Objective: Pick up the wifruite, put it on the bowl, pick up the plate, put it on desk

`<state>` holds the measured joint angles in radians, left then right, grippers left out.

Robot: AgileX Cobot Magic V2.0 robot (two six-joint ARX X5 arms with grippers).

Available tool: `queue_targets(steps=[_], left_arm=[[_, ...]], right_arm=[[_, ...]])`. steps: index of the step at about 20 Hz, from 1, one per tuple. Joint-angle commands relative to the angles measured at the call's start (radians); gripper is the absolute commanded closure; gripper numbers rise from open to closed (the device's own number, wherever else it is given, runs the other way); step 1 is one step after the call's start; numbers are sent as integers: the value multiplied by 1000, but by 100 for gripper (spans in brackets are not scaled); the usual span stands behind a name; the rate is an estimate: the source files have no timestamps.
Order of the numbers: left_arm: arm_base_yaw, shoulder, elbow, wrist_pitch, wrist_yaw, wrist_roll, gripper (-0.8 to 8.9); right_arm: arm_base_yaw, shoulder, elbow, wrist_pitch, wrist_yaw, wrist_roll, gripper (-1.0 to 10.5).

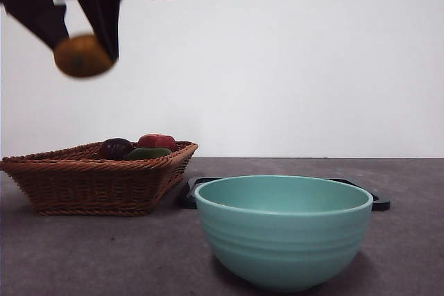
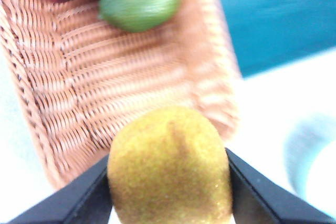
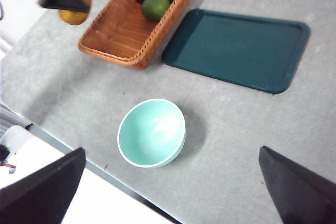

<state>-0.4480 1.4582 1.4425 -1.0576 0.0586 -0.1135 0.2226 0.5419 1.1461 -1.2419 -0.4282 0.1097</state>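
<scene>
Left gripper (image 2: pixel 170 182) clamped on wifruite (image 2: pixel 169 166), held high in air above basket (image 1: pixel 97 175); front view shows it up at top corner, well apart from bowl (image 1: pixel 284 230); right wrist view shows dark tray (image 3: pixel 239 48) lying flat behind bowl on desk (image 3: pixel 252 145), beside basket; right gripper (image 3: pixel 173 187) hangs high, jaws spread wide, holding nothing.
</scene>
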Motion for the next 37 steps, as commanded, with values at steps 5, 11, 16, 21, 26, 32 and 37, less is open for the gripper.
queue_targets(steps=[5, 11, 16, 21, 26, 32, 37], left_arm=[[-138, -139, 24, -111, 2, -86, 599], [-310, -122, 22, -108, 1, -312, 599], [-454, -31, 22, -33, -1, -405, 599], [-564, 111, 22, 57, -18, -443, 599], [-594, 280, 22, 154, -58, -460, 599], [-594, 443, 22, 185, -60, -456, 599], [-601, 475, 22, 217, -60, -456, 600]], right_arm=[[3, -42, 81, -76, 13, 5, 391], [3, -76, 83, -113, 6, 6, 391], [3, -76, 83, -113, 5, 6, 391], [3, -76, 83, -113, 6, 6, 391], [3, -76, 83, -113, 6, 6, 391], [3, -76, 83, -113, 6, 5, 391], [3, -76, 83, -113, 6, 5, 391]])
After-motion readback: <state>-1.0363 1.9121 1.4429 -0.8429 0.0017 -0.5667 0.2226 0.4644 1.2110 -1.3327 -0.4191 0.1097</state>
